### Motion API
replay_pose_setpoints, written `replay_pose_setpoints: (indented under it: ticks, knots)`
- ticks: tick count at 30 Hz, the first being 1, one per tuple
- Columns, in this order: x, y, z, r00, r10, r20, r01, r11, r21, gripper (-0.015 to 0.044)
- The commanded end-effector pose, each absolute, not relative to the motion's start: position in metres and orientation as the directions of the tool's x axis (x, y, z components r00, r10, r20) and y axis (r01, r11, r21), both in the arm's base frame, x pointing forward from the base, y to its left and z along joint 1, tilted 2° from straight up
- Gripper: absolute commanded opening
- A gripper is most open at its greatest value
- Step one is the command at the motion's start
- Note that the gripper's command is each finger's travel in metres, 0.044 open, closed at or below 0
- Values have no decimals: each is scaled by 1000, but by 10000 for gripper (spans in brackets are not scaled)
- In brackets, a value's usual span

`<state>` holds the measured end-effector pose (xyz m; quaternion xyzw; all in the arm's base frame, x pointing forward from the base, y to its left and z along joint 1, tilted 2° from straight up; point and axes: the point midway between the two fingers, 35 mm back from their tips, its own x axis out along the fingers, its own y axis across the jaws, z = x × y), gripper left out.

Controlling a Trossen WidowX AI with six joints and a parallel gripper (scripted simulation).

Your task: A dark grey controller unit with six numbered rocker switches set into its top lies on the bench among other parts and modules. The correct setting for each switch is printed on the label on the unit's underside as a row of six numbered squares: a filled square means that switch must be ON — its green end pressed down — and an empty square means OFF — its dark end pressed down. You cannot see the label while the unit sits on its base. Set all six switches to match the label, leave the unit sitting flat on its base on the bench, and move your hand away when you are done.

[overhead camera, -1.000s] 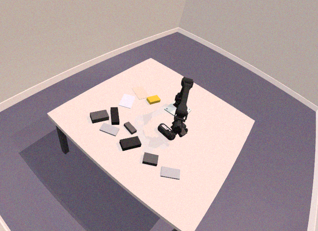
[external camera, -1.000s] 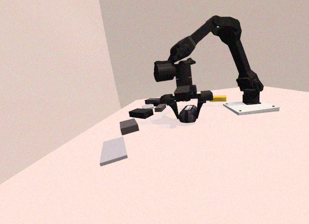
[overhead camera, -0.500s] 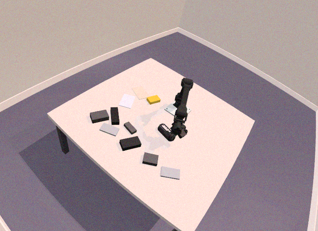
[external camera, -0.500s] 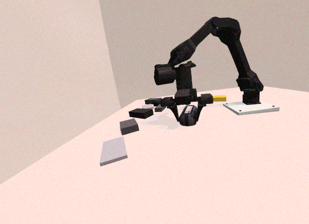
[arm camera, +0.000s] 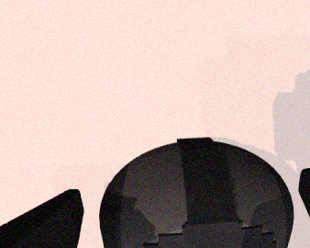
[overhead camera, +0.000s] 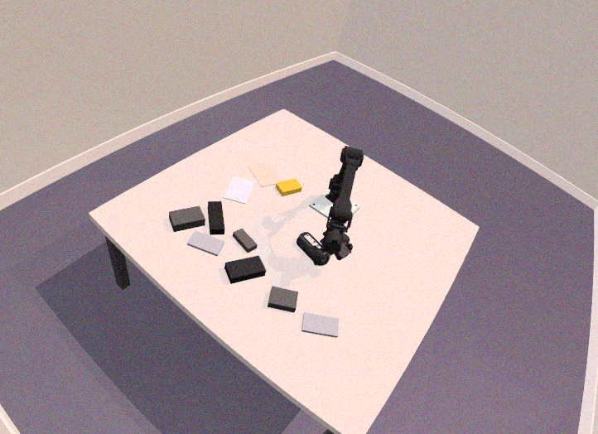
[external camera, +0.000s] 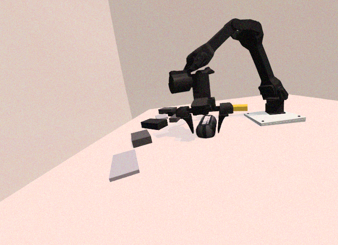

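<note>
The dark grey controller unit point(overhead camera: 311, 247) point(external camera: 206, 127) point(arm camera: 198, 210) lies on the table with its underside turned up. My gripper point(overhead camera: 320, 253) point(external camera: 205, 131) point(arm camera: 192, 185) is open wide and low over the table. One finger stands on each side of the unit, with a gap between each finger and the unit. The switches are hidden underneath.
Several dark boxes point(overhead camera: 244, 268) point(overhead camera: 186, 218) point(external camera: 153, 123) and light grey plates point(overhead camera: 320, 324) point(external camera: 124, 164) lie left and in front of the unit. A yellow block point(overhead camera: 288, 186) point(external camera: 240, 107) and two pale sheets point(overhead camera: 238, 189) lie behind. The arm's base plate point(overhead camera: 318, 207) point(external camera: 273, 118) is close by.
</note>
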<state>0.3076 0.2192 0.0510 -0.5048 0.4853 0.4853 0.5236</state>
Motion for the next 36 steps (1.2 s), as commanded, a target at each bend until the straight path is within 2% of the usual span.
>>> replay_pose_setpoints:
  ticks: [1, 9, 29, 32, 36]
  knots:
    - [308, 219, 51, 58, 18, -998, -998, 19, -58, 440]
    - [304, 159, 90, 58, 14, -998, -998, 19, -58, 440]
    - [304, 159, 90, 58, 14, -998, -998, 19, -58, 440]
    - [305, 159, 91, 51, 14, -999, -998, -26, -51, 361]
    - [311, 162, 98, 9, 14, -1000, -959, -282, -13, 256]
